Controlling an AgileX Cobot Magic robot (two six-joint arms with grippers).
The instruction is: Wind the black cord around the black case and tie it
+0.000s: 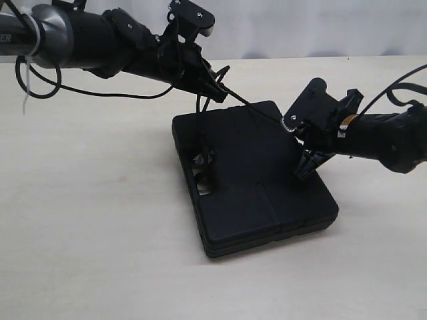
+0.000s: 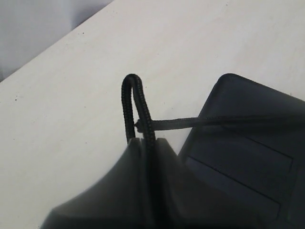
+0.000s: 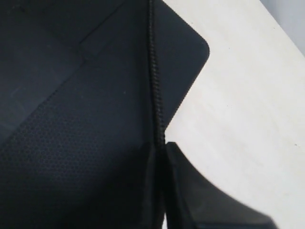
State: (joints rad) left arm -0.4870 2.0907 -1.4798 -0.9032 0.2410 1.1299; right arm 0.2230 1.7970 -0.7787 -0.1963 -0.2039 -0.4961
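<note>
Both clamp black cord: left gripper, right gripper | exterior: cord taut over black case; left wrist: loop

Likely lab: pale tabletop, plain white wall.

Soft even light, blurred wrist foregrounds
</note>
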